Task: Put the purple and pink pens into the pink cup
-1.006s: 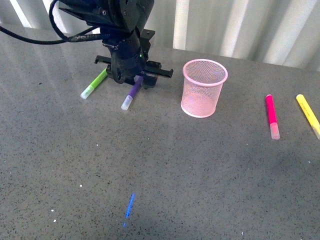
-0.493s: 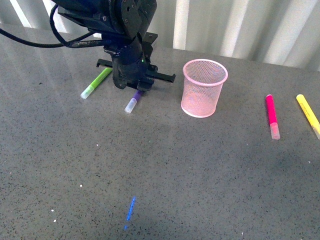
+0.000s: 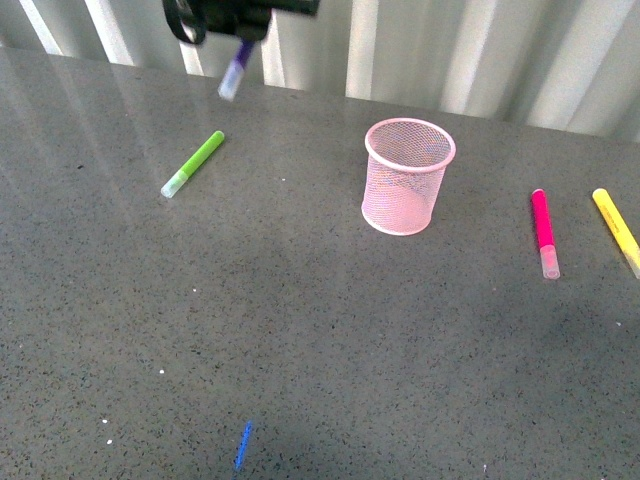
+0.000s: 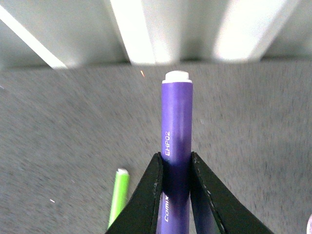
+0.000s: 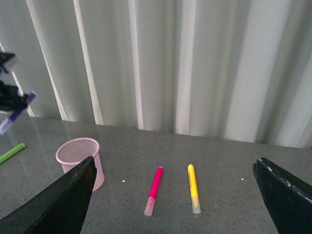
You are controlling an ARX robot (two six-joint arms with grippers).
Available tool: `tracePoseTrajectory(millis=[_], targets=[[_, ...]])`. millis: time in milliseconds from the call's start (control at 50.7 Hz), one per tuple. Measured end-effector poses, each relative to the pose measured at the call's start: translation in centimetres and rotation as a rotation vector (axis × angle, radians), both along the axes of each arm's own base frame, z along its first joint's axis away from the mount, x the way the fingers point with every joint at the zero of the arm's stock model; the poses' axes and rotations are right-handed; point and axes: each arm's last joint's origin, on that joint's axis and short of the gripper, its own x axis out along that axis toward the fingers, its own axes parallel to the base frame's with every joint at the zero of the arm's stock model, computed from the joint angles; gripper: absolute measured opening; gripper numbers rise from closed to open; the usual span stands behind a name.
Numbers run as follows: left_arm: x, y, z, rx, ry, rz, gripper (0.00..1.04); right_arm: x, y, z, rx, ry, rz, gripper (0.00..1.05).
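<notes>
Purple pen (image 3: 237, 70) is hanging tilted, cap down, high above the table (image 3: 320, 330), well left of the cup (image 3: 405, 180), under the left gripper (image 3: 240, 12) at the front view's top edge. Only the left wrist view is showing 2 black fingers (image 4: 146, 195) clamping its barrel. The pink pen (image 3: 543, 232) is lying right of the cup. Only the right wrist view is showing the right gripper (image 5: 174, 163), jaws wide apart.
</notes>
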Motion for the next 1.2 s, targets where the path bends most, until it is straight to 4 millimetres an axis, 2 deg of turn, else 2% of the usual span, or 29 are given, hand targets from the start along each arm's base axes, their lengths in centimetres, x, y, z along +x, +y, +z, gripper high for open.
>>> tracePoseTrajectory(millis=[39, 138, 256, 355, 434, 611, 730, 1045, 1203], targets=[[-0.4, 0.4, 1.8, -0.014, -0.069, 0.011, 0.12, 0.0, 0.0, 0.0, 0.000, 0.000, 0.000, 0.98], [-1.5, 0.9, 4.7, -0.055, -0.183, 0.021, 0.12, 0.0, 0.0, 0.0, 0.000, 0.000, 0.000, 0.98], [-3.2, 0.4, 6.7, -0.114, -0.286, 0.029, 0.12, 0.0, 0.0, 0.0, 0.000, 0.000, 0.000, 0.98], [-5.8, -1.6, 7.9, -0.205, -0.355, 0.013, 0.12, 0.0, 0.0, 0.0, 0.000, 0.000, 0.000, 0.98], [-8.5, -4.6, 8.2, -0.283, -0.366, -0.045, 0.12, 0.0, 0.0, 0.0, 0.000, 0.000, 0.000, 0.98], [-12.3, -9.8, 7.0, -0.401, -0.376, -0.138, 0.12, 0.0, 0.0, 0.0, 0.000, 0.000, 0.000, 0.98], [-13.3, -12.1, 5.8, -0.448, -0.356, -0.152, 0.12, 0.0, 0.0, 0.0, 0.000, 0.000, 0.000, 0.98], [-12.4, -13.6, 0.9, -0.451, -0.321, -0.117, 0.12, 0.0, 0.0, 0.0, 0.000, 0.000, 0.000, 0.98], [-11.3, -14.2, -1.8, -0.444, -0.294, -0.090, 0.12, 0.0, 0.0, 0.0, 0.000, 0.000, 0.000, 0.98]])
